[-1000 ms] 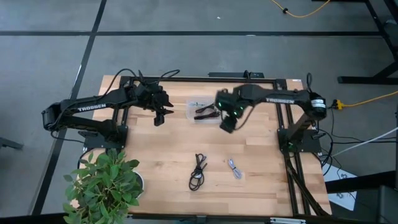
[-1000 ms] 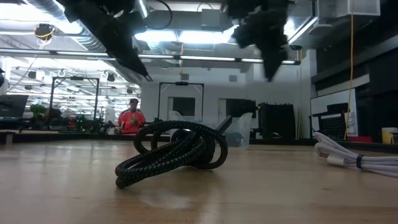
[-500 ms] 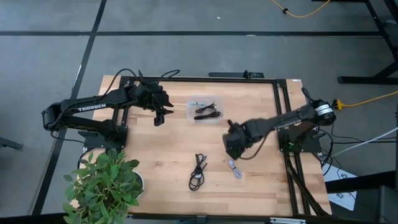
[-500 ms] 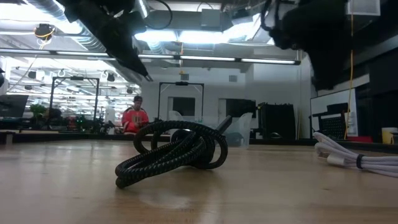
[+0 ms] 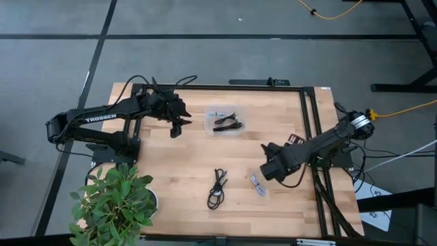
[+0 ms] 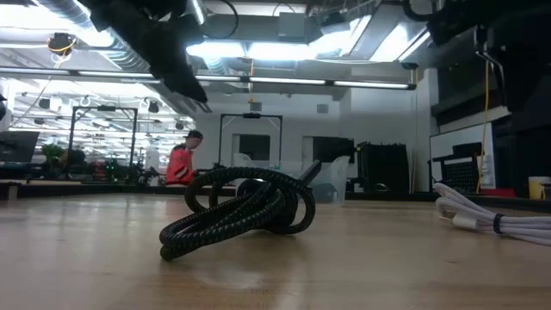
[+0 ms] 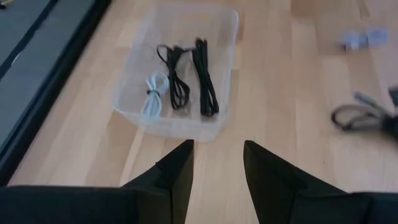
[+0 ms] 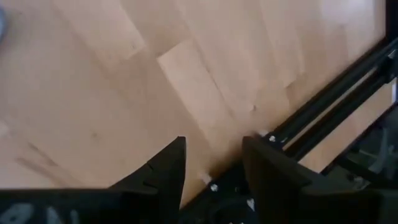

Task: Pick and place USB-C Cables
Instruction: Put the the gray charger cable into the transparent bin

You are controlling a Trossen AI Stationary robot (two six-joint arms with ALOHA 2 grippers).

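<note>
A clear tray [image 5: 225, 121] near the table's far middle holds two black USB-C cables [image 7: 189, 74] and a white one [image 7: 152, 93], all lying flat on its floor. Another black coiled cable [image 5: 217, 188] [image 6: 245, 207] and a white bundled cable [image 5: 257, 184] [image 6: 491, 215] lie on the bare wood nearer the front edge. My left gripper [image 5: 176, 126] [image 7: 216, 163] hangs open just left of the tray. My right gripper [image 5: 268, 169] [image 8: 211, 163] is open, just right of and slightly beyond the white cable on the table, touching nothing.
A potted plant [image 5: 113, 205] stands at the near left corner. Black frame rails [image 5: 311, 130] run along the table's right and far edges, and one shows close ahead of my right fingers [image 8: 323, 112]. A person in red [image 6: 181, 164] is in the room behind.
My right gripper has swung from above the tray toward the table's near right and dropped lower, ending beside the white cable on the table. The cables have not moved. The person in the background has turned.
</note>
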